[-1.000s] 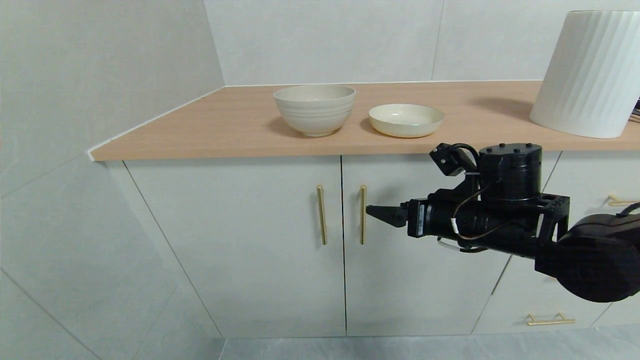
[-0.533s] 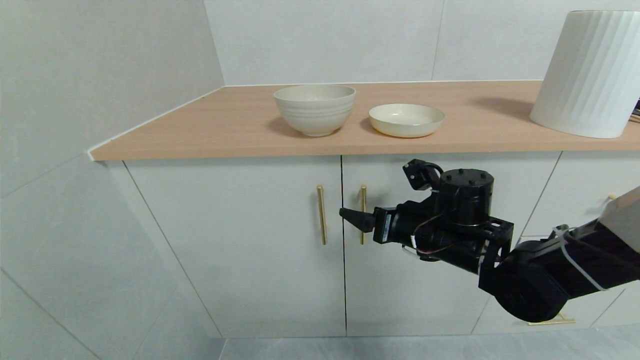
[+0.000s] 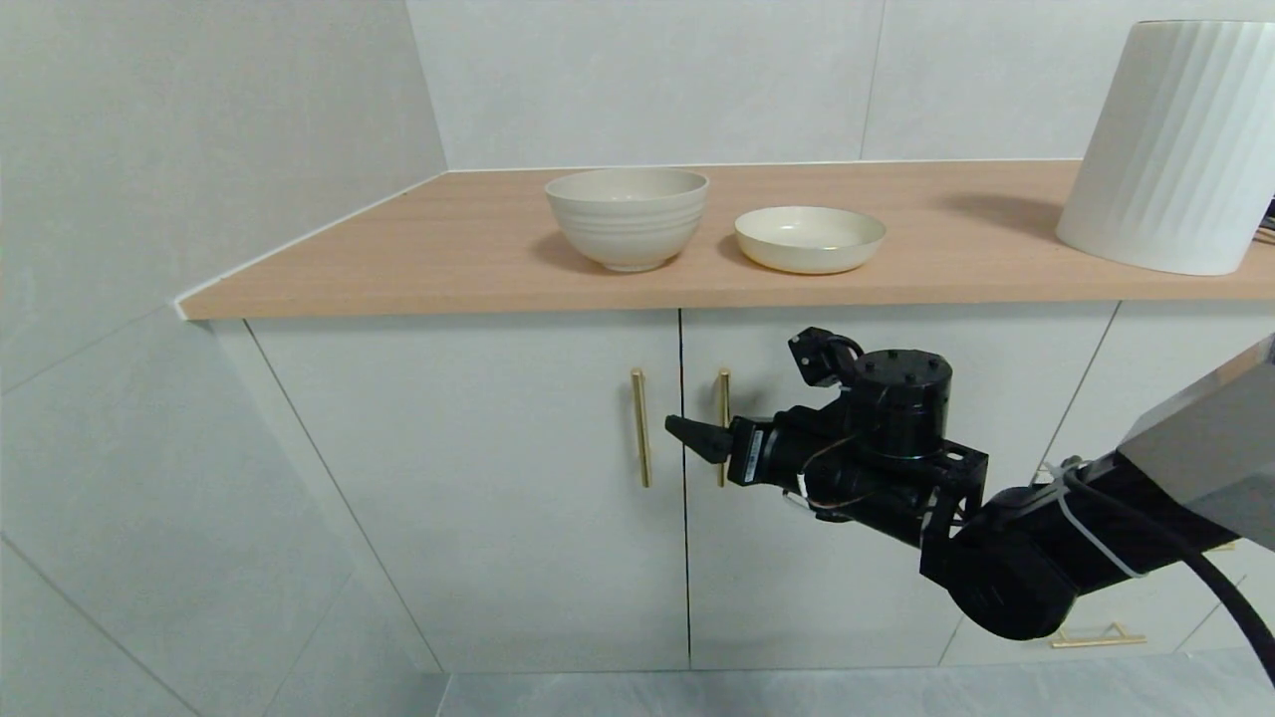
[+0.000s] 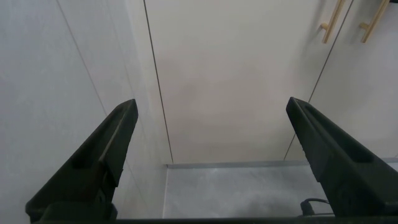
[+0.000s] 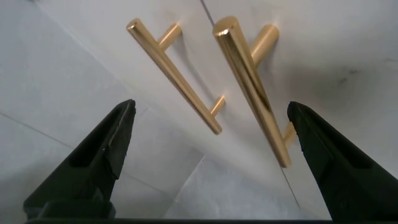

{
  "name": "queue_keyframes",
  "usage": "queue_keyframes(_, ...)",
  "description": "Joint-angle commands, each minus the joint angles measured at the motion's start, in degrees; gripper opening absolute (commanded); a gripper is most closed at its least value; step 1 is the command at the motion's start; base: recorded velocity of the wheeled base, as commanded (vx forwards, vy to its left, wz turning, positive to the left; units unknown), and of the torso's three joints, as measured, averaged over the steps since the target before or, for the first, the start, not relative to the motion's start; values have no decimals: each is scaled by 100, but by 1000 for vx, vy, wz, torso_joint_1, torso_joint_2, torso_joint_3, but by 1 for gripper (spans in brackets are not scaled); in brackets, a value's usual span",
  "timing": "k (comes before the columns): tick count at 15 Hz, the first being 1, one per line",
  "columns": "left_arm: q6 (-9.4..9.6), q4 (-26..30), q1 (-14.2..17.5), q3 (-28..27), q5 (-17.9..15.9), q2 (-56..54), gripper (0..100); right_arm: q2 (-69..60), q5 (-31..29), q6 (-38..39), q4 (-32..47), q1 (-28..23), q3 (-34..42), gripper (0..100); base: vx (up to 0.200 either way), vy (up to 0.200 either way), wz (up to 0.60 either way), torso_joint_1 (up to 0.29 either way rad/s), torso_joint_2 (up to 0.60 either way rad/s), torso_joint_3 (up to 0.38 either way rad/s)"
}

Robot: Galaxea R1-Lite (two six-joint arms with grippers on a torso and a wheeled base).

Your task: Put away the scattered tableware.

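Right gripper (image 3: 687, 436), fingers released, faced the gold cabinet handles (image 3: 640, 428); left gripper (image 4: 211, 112) was likewise spread; bowl (image 3: 628, 217) and shallow dish (image 3: 810, 239) sat on the table (image 3: 448, 261).

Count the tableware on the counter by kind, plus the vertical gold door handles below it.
Deep bowl: 1
Shallow dish: 1
Vertical gold handles: 2
Total: 4
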Motion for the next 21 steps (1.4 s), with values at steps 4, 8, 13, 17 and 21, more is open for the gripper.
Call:
queue_keyframes(4, -1, -4, 0, -1, 0, 2, 100, 53, 83, 264, 47, 1, -98, 100, 0, 0, 0, 0, 0, 0)
queue_keyframes(8, -1, -4, 0, -1, 0, 2, 100, -35, 206, 431, 64, 1, -81, 100, 0, 0, 0, 0, 0, 0)
queue_keyframes(13, -1, -4, 0, -1, 0, 2, 100, -246, 461, 616, 249, 1, -11, 100, 0, 0, 0, 0, 0, 0)
queue_keyframes(17, -1, -4, 0, -1, 0, 2, 100, -351, 698, 616, 249, 1, 156, 100, 0, 0, 0, 0, 0, 0)
queue_keyframes(21, -1, -4, 0, -1, 0, 2, 100, -597, 1006, 616, 258, -7, 402, 100, 0, 0, 0, 0, 0, 0)
